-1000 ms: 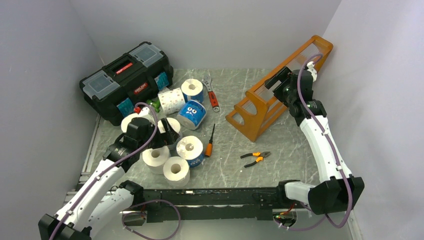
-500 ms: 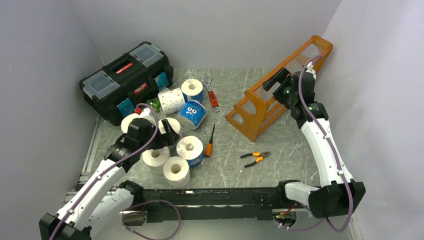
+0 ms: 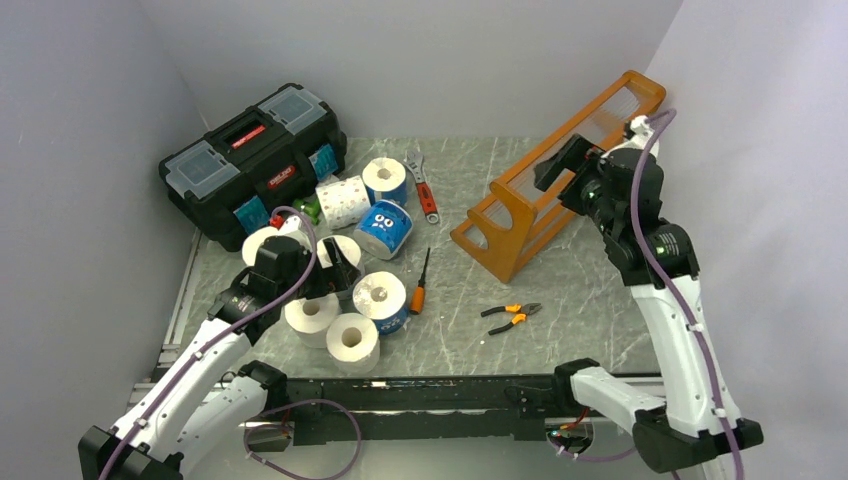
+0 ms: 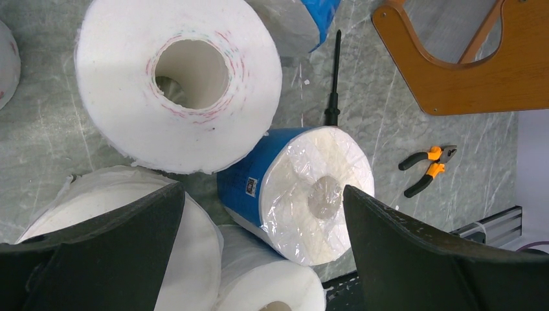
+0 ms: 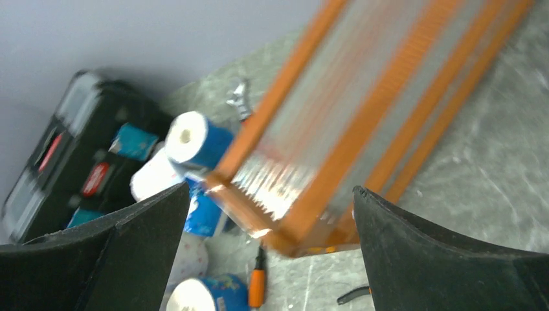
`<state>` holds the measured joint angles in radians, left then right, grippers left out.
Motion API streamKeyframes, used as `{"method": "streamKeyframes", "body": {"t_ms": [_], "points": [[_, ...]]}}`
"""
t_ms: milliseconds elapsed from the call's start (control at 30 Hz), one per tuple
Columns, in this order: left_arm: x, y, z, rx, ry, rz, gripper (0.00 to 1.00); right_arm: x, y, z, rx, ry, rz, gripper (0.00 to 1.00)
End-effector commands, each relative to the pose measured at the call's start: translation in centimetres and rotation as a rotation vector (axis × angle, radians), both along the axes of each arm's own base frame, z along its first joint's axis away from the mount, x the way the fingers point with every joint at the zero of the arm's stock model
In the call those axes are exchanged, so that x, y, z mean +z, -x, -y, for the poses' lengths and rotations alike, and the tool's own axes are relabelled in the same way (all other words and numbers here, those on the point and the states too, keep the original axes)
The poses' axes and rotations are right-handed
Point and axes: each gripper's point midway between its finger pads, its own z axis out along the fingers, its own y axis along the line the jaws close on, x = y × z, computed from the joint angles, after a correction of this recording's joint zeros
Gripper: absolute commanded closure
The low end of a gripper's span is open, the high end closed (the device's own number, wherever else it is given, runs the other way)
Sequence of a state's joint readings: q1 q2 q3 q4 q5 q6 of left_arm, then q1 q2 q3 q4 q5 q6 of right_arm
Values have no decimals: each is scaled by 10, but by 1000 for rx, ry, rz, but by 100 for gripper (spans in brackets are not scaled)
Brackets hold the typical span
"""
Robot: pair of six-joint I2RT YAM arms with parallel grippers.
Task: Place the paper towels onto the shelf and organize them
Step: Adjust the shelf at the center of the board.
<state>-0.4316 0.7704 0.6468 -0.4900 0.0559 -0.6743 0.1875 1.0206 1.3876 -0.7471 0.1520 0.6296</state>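
The paper towels (image 3: 353, 340) are short, fat rolls with hollow cores, clustered on the left half of the desk (image 3: 560, 300). Five are bare, soft white paper. Three are in glossy blue film, and one of these (image 3: 386, 228) shows cartoon eyes. The shelf (image 3: 497, 232) is smooth orange-brown wood with curved end panels and long pale slats. It lies askew across the right half of the desk and holds no rolls.

The left jaws are released and spread wide above the nearest blue-wrapped roll (image 4: 304, 194). In the left wrist view that roll stands on its end between the two black fingers, clear of both, with a white roll (image 4: 178, 81) just beyond it. The right jaws are also released and empty, poised over the shelf's slats. That wrist view is blurred, so contact cannot be judged.

The desk top is grey, marbled and slightly shiny. A black toolbox (image 3: 250, 160) with teal latches stands at the back left. A wrench (image 3: 424, 185), an orange-handled screwdriver (image 3: 420, 285) and pliers (image 3: 510, 315) lie between the rolls and the shelf. Plain pale lilac-grey walls close in three sides.
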Motion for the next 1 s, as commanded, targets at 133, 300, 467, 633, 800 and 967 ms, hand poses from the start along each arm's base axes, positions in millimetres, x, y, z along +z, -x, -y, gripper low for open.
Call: {"method": "streamKeyframes", "body": {"t_ms": [133,300,467,633,800,967], "points": [[23,-6,8,-8,50,46,1,34,14,-70,254,315,29,9],[23,-3,5,3,55,46,1,9,5,-100,322,475,-35,18],[27,-3,5,6,60,53,1,2,-3,-102,319,558,-44,24],[34,-5,7,-6,60,61,1,-10,-10,-100,304,618,-73,26],[47,-10,16,-34,84,83,1,-25,-7,-95,304,653,-114,28],[60,-16,41,-127,170,91,1,-45,3,-85,301,682,-163,29]]}}
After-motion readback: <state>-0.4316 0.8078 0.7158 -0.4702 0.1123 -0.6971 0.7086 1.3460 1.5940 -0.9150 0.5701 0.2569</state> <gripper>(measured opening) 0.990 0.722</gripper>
